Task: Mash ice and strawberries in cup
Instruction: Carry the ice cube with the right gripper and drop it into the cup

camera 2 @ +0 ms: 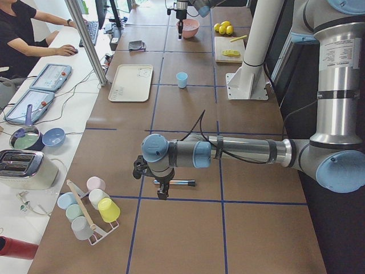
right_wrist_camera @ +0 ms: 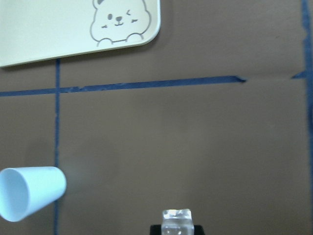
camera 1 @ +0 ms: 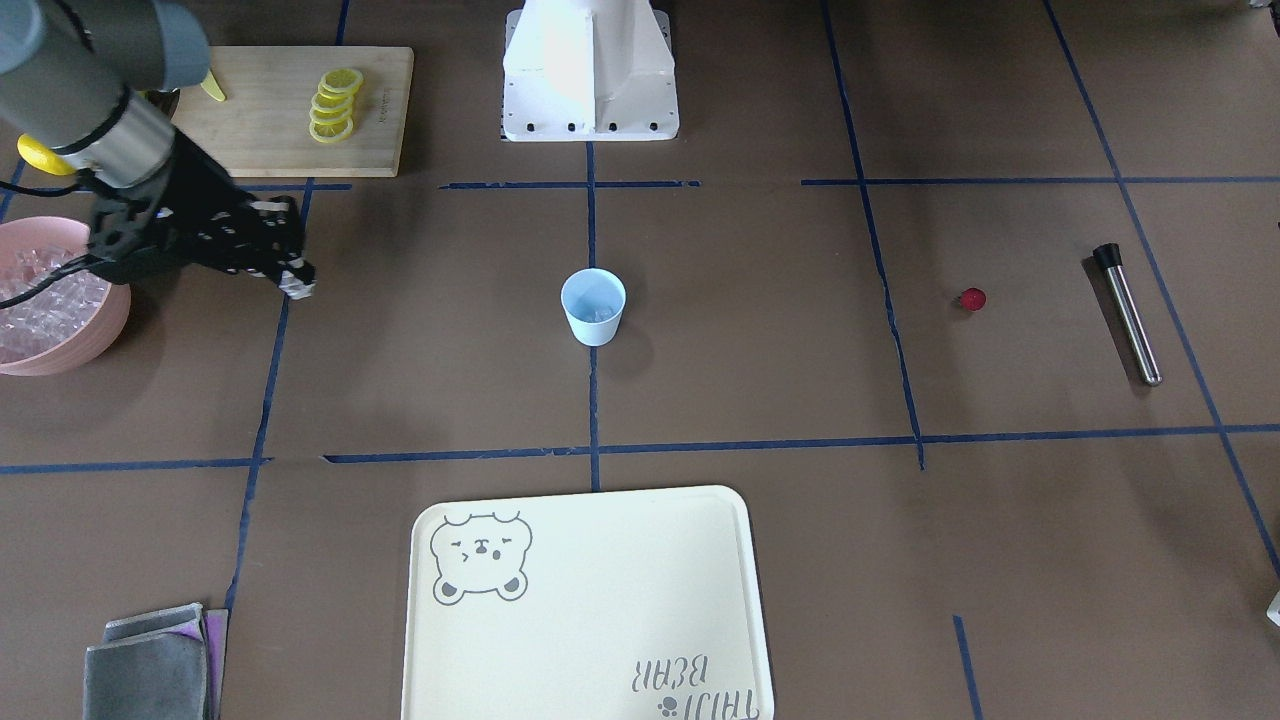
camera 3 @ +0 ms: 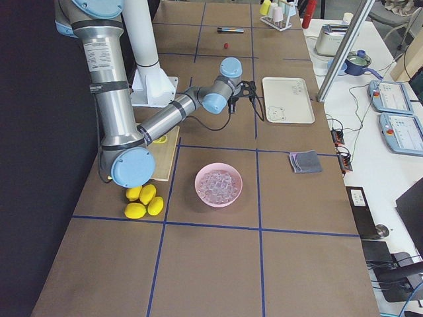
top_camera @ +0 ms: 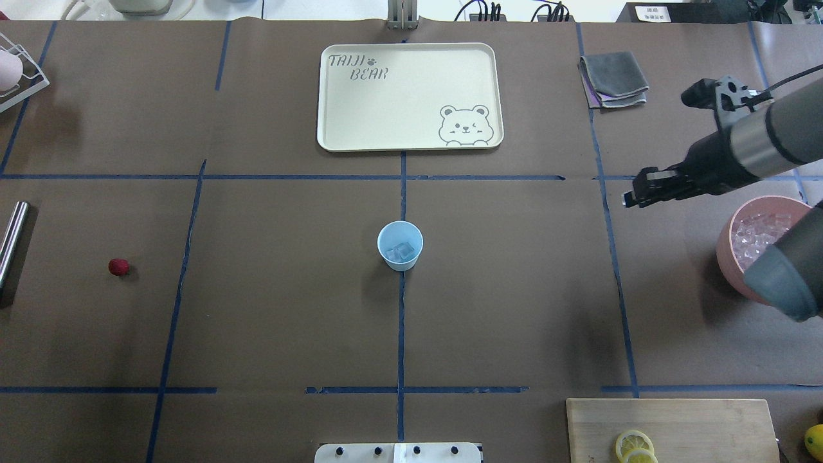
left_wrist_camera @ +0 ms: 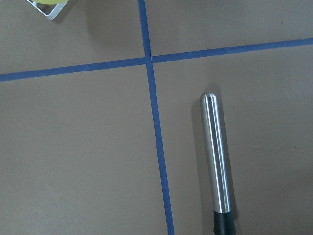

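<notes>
right arm lies level between pink bowl (top_camera: 723,251) and cup (top_camera: 400,244); right end effector (top_camera: 630,195) clenches an ice cube (right_wrist_camera: 177,218), shown only by its wrist view. left end effector (camera 2: 162,193): empty; open or shut, cannot tell. strawberry (top_camera: 118,267) lies well apart on counter (top_camera: 514,308).

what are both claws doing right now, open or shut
Right claw: closed on one ice cube.
Left claw: empty; open or shut, cannot tell; only the side view shows it.

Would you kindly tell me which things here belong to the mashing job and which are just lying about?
Job: cup, ice held by right gripper, pink bowl of ice, strawberry, steel muddler.
Lying about: bear tray, cutting board with lemon slices, whole lemons, grey cloths.
</notes>
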Motion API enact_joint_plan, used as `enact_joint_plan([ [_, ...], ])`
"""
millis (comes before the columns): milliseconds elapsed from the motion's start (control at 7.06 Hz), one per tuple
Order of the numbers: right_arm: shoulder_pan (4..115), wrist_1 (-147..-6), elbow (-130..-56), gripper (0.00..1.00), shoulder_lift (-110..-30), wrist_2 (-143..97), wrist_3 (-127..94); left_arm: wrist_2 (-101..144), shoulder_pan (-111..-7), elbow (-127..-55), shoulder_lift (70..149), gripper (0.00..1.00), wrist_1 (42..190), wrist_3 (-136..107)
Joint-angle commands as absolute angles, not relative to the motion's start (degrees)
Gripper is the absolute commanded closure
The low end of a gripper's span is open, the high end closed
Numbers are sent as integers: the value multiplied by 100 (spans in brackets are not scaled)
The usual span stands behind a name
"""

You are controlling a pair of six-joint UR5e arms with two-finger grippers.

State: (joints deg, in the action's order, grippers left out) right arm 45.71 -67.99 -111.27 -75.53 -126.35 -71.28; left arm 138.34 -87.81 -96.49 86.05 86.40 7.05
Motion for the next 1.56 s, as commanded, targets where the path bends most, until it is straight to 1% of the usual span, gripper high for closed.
enact_joint_plan([
  [0,3581,-6812,-10638,100,-6361,-11930,-9639,13843,-8780,-9659,8604,0,8640,712],
  [142,3186,-6820,-10261,100,-5806,-11231,-10077,13834,-8789,-9755,8604,0,8648,703],
  [283,2938,-6820,-10065,100,-5531,-10980,-10446,13834,-8789,-9912,8604,0,8640,703],
  [709,2839,-6820,-9906,99,-5475,-10628,-10652,13834,-8789,-9932,8604,0,8640,721],
  [850,2839,-6794,-9844,95,-5476,-10469,-10652,13834,-8789,-9966,8604,0,8640,712],
  [992,2839,-6785,-9800,46,-5476,-10389,-10652,13834,-8789,-9967,8604,0,8640,712],
  [1134,2839,-6776,-9791,28,-5467,-10363,-10644,13834,-8798,-9984,8604,0,8640,712],
  [1417,2795,-6776,-9756,27,-5414,-10354,-10652,13834,-8789,-10194,8604,0,8640,686],
])
